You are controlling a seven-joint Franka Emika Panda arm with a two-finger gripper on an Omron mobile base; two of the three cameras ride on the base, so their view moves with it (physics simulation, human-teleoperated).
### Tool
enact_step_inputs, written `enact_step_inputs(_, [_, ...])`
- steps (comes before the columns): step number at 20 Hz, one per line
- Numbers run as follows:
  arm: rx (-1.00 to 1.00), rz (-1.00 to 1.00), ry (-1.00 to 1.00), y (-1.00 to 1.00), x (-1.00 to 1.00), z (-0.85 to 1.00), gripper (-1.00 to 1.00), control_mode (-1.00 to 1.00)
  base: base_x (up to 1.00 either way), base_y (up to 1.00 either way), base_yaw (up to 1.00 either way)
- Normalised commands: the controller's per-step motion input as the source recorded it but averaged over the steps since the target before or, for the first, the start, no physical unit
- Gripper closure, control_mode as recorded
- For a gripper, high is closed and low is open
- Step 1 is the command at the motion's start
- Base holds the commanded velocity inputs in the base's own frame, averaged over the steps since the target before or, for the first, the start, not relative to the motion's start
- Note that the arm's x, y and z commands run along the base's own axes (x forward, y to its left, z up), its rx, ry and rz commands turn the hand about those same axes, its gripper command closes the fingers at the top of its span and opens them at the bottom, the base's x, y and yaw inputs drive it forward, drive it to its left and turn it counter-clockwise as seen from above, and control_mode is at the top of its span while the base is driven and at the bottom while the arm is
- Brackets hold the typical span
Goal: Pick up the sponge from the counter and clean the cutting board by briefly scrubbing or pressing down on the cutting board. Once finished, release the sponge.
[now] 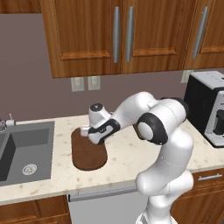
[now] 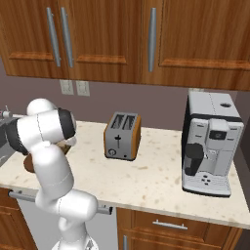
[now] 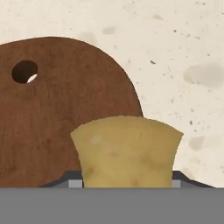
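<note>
Yellow-tan sponge [image 3: 127,151] sat clenched in our gripper [image 1: 89,133] over the cutting board's [image 1: 87,156] rounded end on the counter [image 1: 127,151].

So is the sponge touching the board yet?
Cannot tell. The hand view shows the sponge held in the pincer, overlapping the board edge, but no contact line or gap shows. In the left base view the hand hides it.

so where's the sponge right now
In the hand view the sponge sits clamped in the tool, over the rounded end of the cutting board by its hanging hole, with bare counter on the other side.
</note>
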Motion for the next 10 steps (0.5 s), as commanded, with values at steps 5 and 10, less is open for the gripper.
enact_step_inputs(5, [0.00,-0.07,0.00,0.36,0.41,0.00,1.00,-1.00,0.00,0.00,0.00])
enact_step_inputs(10, [0.00,-0.07,0.00,0.47,0.14,-0.09,1.00,-1.00,0.00,0.00,0.00])
